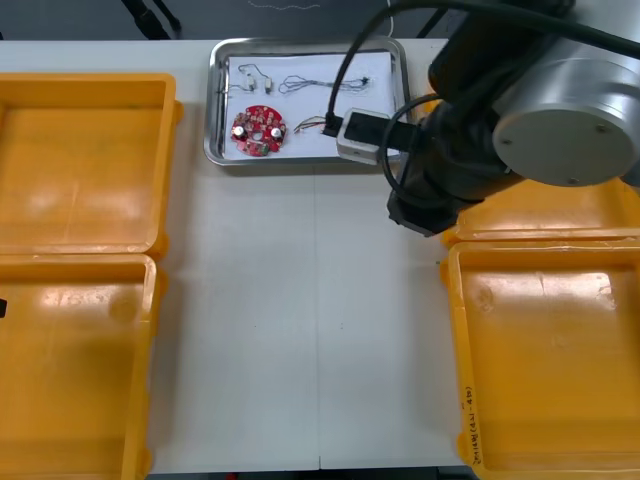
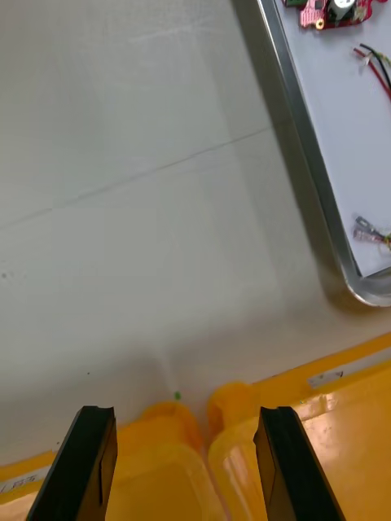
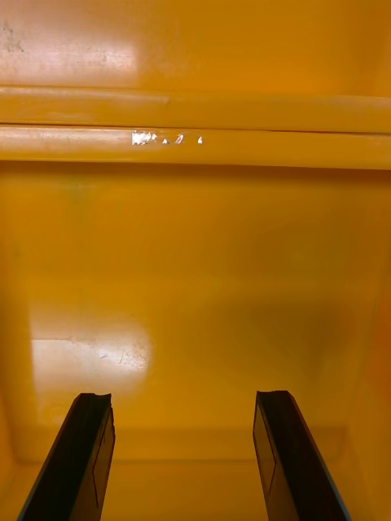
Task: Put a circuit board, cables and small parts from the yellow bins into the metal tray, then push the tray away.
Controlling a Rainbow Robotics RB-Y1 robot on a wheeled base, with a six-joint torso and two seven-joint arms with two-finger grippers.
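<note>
Right wrist view: right gripper (image 2: 186, 415) released, nothing between its fingers, hovering over the rims where two yellow bins (image 2: 269, 440) meet. Left gripper (image 3: 182, 399) also released, over the floor of another yellow bin (image 3: 195, 244). Farther out, the metal tray (image 1: 213, 110) holds the circuit board (image 1: 259, 130), thin cables (image 1: 310, 84) and what look like small metal parts (image 1: 268, 88).

Left gripper (image 3: 181, 399), right gripper (image 2: 186, 412) (both spread)

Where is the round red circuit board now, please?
In the front view, the round red circuit board lies in the metal tray at the table's far edge, left of the red and yellow cable.
</note>
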